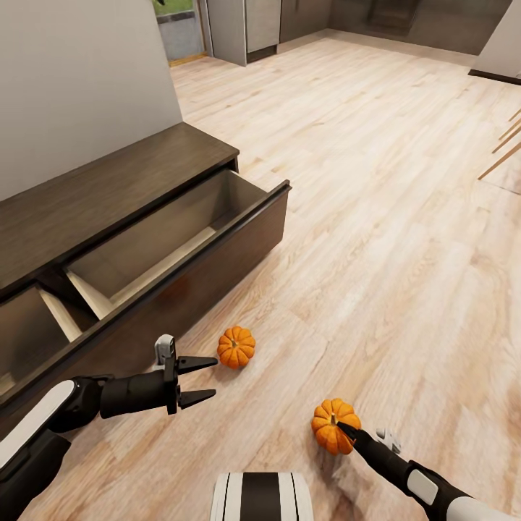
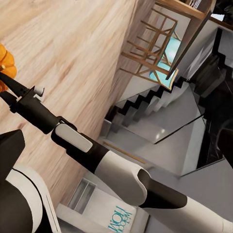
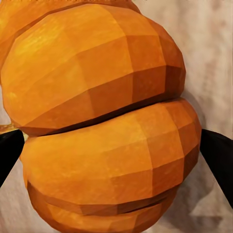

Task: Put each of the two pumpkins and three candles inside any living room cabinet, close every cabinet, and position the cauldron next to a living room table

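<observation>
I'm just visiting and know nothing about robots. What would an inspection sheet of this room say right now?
Surface: light wooden floor, bare in the open middle.
Job's things: two pumpkins. One pumpkin sits on the floor near the cabinet, whose drawer is pulled open. The other pumpkin is between the right gripper's fingers.
Clutter: nothing seen.
Grippers: left gripper open, holding nothing, beside the first pumpkin. Right gripper around its pumpkin; a firm grip cannot be confirmed.
Cables: nothing seen.
Surroundings: grey wall behind the cabinet, wooden chair legs at the far right, stairs in the left wrist view.
</observation>
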Tool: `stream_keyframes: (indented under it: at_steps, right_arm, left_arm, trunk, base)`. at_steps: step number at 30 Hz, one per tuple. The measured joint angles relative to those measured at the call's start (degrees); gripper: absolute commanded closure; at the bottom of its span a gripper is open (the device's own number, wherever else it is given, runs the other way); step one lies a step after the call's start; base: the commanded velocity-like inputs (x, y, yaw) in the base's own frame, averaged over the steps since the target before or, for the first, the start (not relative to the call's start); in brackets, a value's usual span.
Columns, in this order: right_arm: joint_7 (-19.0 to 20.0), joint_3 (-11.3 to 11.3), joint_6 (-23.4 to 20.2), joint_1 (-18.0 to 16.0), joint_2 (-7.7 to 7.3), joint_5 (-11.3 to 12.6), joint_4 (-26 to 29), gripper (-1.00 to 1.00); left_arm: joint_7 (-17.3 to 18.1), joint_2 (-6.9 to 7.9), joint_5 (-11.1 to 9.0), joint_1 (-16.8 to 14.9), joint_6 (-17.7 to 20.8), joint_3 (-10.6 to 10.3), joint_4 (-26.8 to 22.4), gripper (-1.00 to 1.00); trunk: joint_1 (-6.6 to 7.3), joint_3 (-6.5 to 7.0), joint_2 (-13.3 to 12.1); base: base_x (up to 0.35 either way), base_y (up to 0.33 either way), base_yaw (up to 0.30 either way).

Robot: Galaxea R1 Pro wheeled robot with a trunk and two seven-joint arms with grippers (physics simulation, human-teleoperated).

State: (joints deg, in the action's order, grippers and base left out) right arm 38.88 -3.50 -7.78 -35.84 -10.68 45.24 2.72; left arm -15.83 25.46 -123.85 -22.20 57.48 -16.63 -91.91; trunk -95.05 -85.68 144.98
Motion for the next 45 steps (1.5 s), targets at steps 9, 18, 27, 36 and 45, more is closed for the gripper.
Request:
stream_keyframes:
  at_steps: [9,18,27,36,45]
  right_arm:
    - [-2.84,0.55,0.22,-0.02,-0.01,-0.06,0.00,1.00]
    - [-2.85,0.39,0.21,-0.01,-0.02,-0.05,-0.02,1.00]
    - [-2.82,0.43,0.21,-0.01,-0.01,-0.03,-0.01,1.00]
    - [-1.69,0.56,0.26,-0.01,-0.01,0.05,0.22,1.00]
    - [13.87,0.56,-0.29,-0.02,-0.50,0.10,0.10,1.00]
  left_arm:
    - [0.00,-0.01,-0.03,-0.01,0.00,-0.02,0.01,-1.00]
    - [0.00,-0.01,0.00,-0.01,0.00,-0.02,0.00,-1.00]
    - [0.00,-0.01,-0.03,-0.01,0.00,-0.02,0.00,-1.00]
    - [-0.02,-0.03,0.01,-0.01,0.00,-0.02,0.11,-1.00]
    - [-0.29,0.00,1.04,-0.01,-0.10,0.12,0.67,-1.00]
  trunk:
    - [0.20,1.77,-0.11]
    - [0.25,2.21,-0.14]
    - [0.30,2.65,-0.16]
    - [0.53,4.65,-0.28]
    - [0.77,6.65,-0.40]
  base:
    - [0.000,0.000,0.000]
    - [0.000,0.000,0.000]
    - [0.000,0.000,0.000]
    - [0.000,0.000,0.000]
    - [0.000,0.000,0.000]
